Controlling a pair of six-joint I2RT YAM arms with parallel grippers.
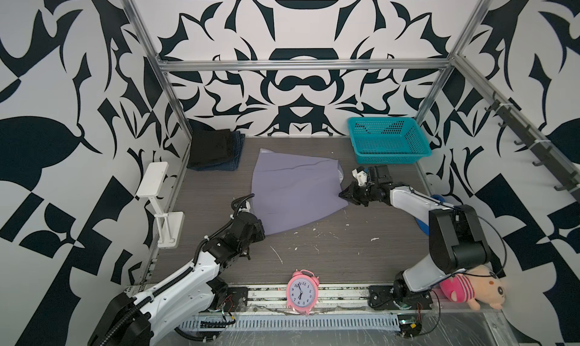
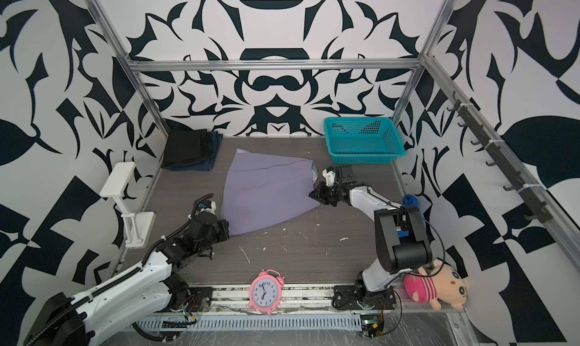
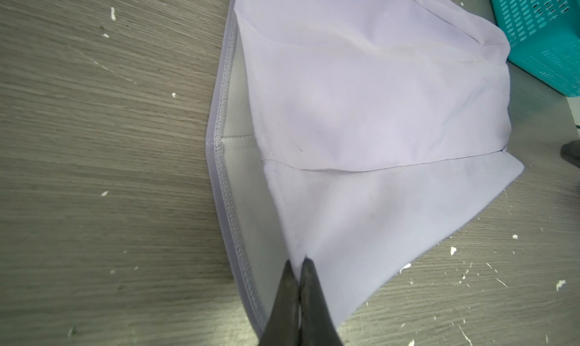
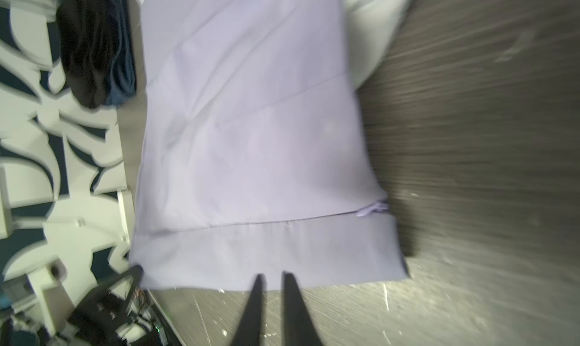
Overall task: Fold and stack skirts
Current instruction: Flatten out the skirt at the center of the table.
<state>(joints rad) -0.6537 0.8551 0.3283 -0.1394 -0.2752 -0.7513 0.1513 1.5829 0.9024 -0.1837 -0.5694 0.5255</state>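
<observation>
Left gripper [image 3: 298, 264] is clenched on the near hem corner of the lavender skirt [image 1: 298, 190], its 2 dark fingers pressed together with cloth pinched between them. Right gripper [image 4: 272, 277] stands parted by a narrow gap, its tips at the waistband edge with no cloth visibly between them.

The lavender skirt lies spread flat on the table [image 1: 345, 253], directly between the 2 grippers. Its waist-to-hem axis runs from the right gripper across to the left one, with the wide hem on the left gripper's side. So the left arm is nearer the hem and the right arm nearer the waist.

Beyond the left gripper, well apart and against the back wall, the folded black skirt [image 1: 210, 146] rests on the folded denim skirt [image 1: 233, 164]. Just beyond the right gripper stands a teal basket [image 1: 386, 140].

The left arm reaches forward and low, wrist tipped down onto the cloth. The right arm stretches forward, then turns inward, wrist low, fingers pointing toward the left gripper. The fold probably needs the right gripper to close on the waistband first.
</observation>
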